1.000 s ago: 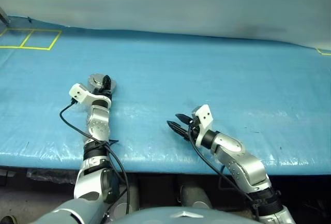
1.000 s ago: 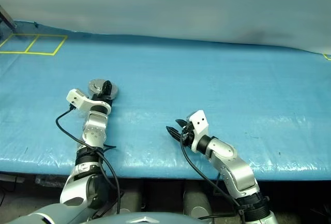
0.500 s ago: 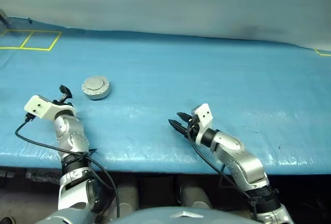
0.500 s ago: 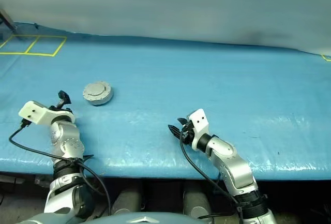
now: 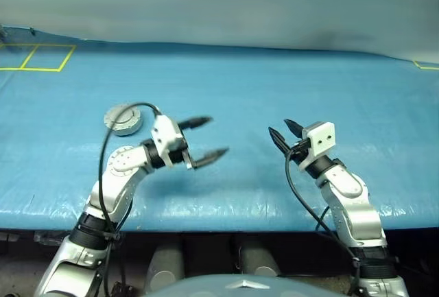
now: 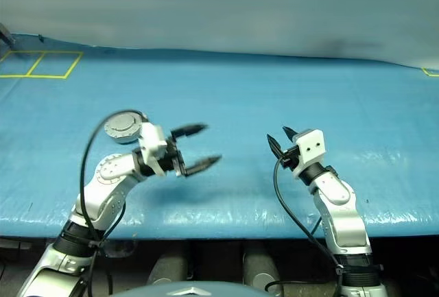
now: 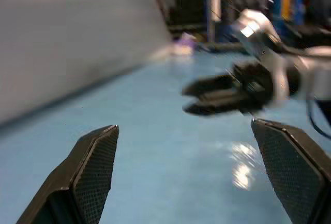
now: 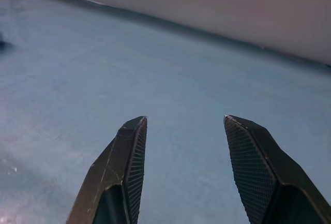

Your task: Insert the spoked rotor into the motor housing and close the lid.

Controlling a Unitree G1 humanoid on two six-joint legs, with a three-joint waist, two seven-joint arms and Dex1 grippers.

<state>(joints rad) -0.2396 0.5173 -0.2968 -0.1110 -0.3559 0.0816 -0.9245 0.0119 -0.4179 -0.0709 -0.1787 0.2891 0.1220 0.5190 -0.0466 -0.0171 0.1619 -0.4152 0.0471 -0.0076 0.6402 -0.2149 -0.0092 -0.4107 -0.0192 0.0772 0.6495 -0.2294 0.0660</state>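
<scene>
While the closed motor housing (image 5: 123,119) lies flat on the blue table (image 5: 226,81), lid (image 5: 123,116) up, the left gripper (image 5: 201,138) hangs just right of it over the table, fingers spread wide and empty; the right gripper (image 5: 284,134) faces it from well apart, fingers parted, holding nothing. In the left wrist view, its own two fingertips (image 7: 95,159) stand far apart, framing the right gripper (image 7: 214,95) beyond. In the right wrist view, the two fingers (image 8: 129,154) are parted over bare blue table (image 8: 155,69).
</scene>
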